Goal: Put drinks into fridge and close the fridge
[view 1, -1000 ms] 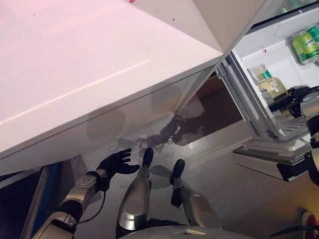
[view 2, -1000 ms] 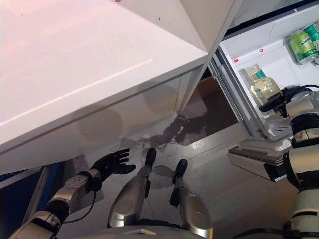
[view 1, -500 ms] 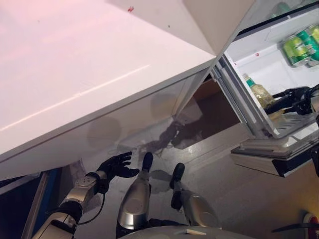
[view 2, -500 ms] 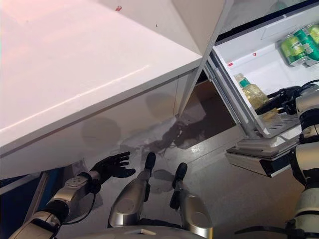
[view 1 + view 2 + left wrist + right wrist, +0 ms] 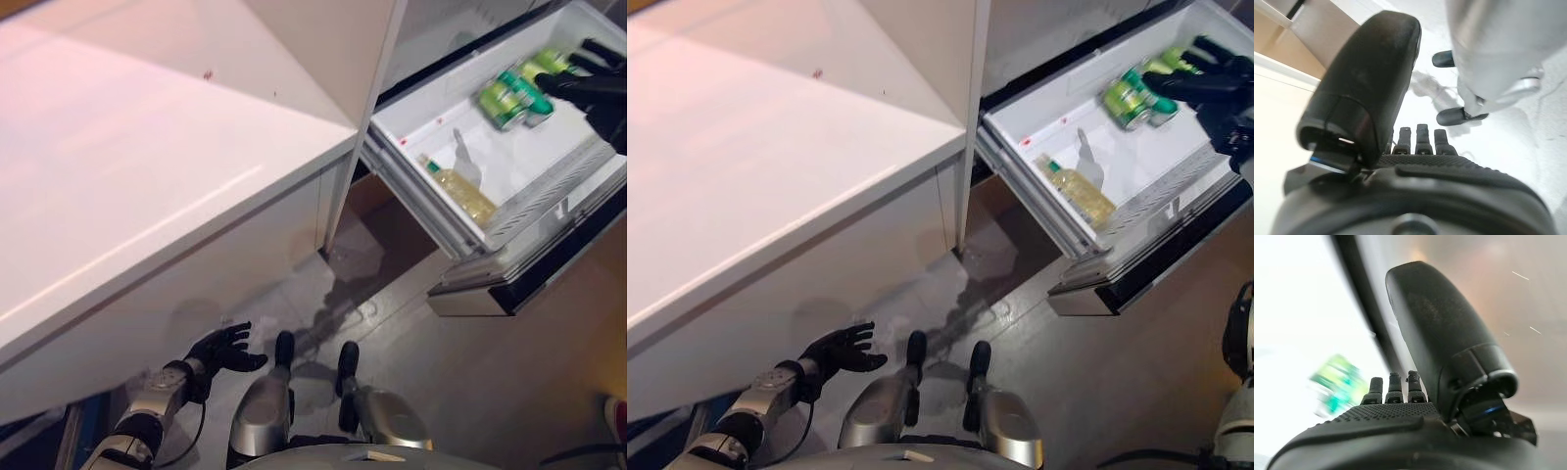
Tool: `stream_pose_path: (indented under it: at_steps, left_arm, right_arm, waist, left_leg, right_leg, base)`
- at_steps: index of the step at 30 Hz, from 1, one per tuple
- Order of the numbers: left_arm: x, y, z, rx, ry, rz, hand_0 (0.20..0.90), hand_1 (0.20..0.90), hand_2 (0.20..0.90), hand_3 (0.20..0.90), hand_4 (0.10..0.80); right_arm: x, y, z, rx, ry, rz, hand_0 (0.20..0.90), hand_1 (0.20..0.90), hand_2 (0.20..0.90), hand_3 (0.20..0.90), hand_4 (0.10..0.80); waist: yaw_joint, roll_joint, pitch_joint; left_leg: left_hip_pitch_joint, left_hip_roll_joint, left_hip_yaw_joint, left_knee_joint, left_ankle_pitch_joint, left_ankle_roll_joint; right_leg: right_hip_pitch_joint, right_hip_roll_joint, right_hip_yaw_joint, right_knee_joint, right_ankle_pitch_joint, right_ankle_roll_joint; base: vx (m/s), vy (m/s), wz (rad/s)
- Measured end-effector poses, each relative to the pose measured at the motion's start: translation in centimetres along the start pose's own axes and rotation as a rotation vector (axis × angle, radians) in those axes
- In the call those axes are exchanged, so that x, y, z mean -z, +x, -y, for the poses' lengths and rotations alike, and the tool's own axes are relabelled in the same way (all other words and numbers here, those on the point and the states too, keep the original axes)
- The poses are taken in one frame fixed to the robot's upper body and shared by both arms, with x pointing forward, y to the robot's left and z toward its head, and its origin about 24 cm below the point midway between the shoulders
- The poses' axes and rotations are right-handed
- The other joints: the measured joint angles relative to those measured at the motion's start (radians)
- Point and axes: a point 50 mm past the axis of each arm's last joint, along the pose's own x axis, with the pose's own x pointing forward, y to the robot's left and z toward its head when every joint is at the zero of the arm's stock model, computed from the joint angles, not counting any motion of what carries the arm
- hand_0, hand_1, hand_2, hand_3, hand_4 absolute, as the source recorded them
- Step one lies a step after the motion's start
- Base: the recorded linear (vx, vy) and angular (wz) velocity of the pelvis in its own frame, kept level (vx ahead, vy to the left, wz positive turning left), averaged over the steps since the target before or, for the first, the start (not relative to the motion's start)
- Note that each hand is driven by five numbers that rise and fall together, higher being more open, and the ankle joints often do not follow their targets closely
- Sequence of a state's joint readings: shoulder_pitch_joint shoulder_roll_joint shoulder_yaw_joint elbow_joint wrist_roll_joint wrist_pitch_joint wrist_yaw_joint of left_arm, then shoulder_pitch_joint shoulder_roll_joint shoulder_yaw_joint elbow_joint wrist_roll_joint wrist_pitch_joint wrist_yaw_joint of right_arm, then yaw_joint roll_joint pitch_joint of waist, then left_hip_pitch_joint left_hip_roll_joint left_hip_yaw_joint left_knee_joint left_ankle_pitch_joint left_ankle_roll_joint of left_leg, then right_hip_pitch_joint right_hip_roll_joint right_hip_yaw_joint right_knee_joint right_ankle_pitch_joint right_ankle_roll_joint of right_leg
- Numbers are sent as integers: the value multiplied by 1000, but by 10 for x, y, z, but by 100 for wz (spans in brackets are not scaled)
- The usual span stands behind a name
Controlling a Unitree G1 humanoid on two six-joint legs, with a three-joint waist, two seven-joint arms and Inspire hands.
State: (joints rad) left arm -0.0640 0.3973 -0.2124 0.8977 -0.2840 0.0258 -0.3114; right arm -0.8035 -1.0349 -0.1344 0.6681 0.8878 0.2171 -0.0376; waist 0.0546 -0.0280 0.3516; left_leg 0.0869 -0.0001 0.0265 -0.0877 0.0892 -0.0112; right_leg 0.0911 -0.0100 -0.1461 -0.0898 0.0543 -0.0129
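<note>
The right hand (image 5: 588,83) has let go of the bottle (image 5: 460,194) and moved up by the green cans (image 5: 514,90) – fingers open, like the left hand (image 5: 220,350) – so the fridge (image 5: 509,255) needs closing next.

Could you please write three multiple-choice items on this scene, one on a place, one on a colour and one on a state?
1. Where does the bottle lie?
A. in the open fridge drawer
B. on the floor
C. on the counter

2. What colour are the cans?
A. red
B. green
C. blue

3. How is the left hand?
A. shut on a can
B. shut on the bottle
C. open, holding nothing

Answers: 1 A, the bottle rests inside the fridge's white drawer. 2 B, the cans beside the right hand are green. 3 C, its fingers are spread low by the counter, with nothing in them.
</note>
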Motion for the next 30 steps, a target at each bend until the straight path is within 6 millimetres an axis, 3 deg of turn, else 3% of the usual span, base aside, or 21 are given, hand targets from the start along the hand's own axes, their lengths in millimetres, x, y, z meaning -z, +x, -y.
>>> stream_pose_path:
  at_steps: [4, 7, 16, 20, 26, 30]
  left_arm:
    - [22, -1, 9, 14, -24, -70, 900, 900, 900, 900, 800]
    - [33, -1, 15, 29, -22, -107, 900, 900, 900, 900, 800]
    - [63, -8, 28, 55, -47, -197, 900, 900, 900, 900, 800]
    - [45, 2, 34, 76, -4, -155, 900, 900, 900, 900, 800]
    - [-6, 15, 33, 58, -54, 19, 900, 900, 900, 900, 800]
    - [-19, 16, 34, 57, -90, 98, 900, 900, 900, 900, 800]
  right_arm:
    - [18, -9, 21, 182, 132, 65, 900, 900, 900, 900, 800]
    - [47, -20, 36, 344, 206, 62, 900, 900, 900, 900, 800]
    - [121, -60, 65, 654, 286, -68, 900, 900, 900, 900, 800]
    - [117, -59, 63, 662, 301, -28, 900, 900, 900, 900, 800]
    - [101, -41, 39, 567, 413, 24, 900, 900, 900, 900, 800]
    - [84, -30, 26, 531, 528, 128, 900, 900, 900, 900, 800]
  waist:
    - [-32, 0, -88]
    - [-54, 3, -115]
    - [-61, 46, -141]
    - [-50, 72, -117]
    - [-16, 81, 43]
    - [-5, 82, 102]
  left_leg:
    - [29, -2, 10, 0, -15, 4]
    - [63, -1, 19, -1, -23, 7]
    - [25, -11, 10, 104, -62, 23]
    - [-90, -28, -4, 205, -79, 36]
    - [-315, -73, -15, 467, -145, 50]
    - [-400, -88, -28, 579, -177, 59]
  right_leg:
    - [25, -3, 13, 0, -6, 9]
    - [58, -6, 25, 0, -10, 13]
    - [28, -25, 20, 94, -50, 22]
    - [-110, -53, -1, 256, -110, 23]
    - [-346, -119, -3, 560, -204, 19]
    - [-418, -144, -1, 666, -232, 24]
  base:
    - [73, 19, -11]
    - [76, 6, -12]
    - [41, -4, 3]
    - [-242, 22, 18]
    - [-172, 30, 14]
    - [-44, 51, 12]
